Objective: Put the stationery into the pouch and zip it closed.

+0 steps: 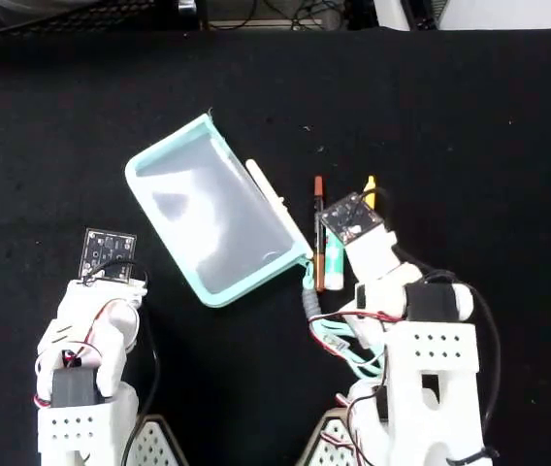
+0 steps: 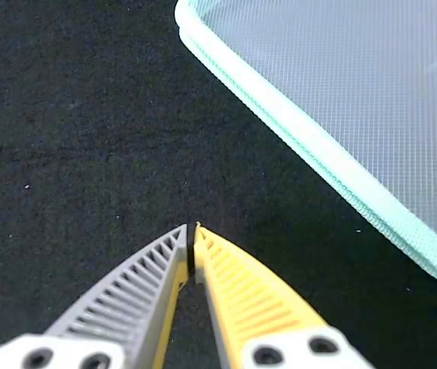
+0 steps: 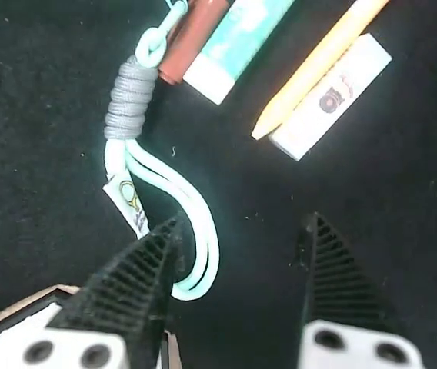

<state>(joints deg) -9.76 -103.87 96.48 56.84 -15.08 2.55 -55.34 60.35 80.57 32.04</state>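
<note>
my left gripper [image 2: 191,231] closed, empty | my right gripper [image 3: 243,223] spread above cord loop [image 3: 201,227] | pouch [image 1: 212,209] mid-table: limp, light | pencil [image 3: 322,65] near it: stiff, slim, likely rolls; pinch mid-shaft

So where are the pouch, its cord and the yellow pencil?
pouch [image 1: 210,212], high view, middle of its clear face.
cord [image 3: 128,96], right wrist view, on the grey wrapped part.
yellow pencil [image 3: 322,61], right wrist view, halfway along its shaft.

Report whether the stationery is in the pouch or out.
Out: the brown pen, yellow pencil and eraser lie on the cloth beside the pouch.
</note>
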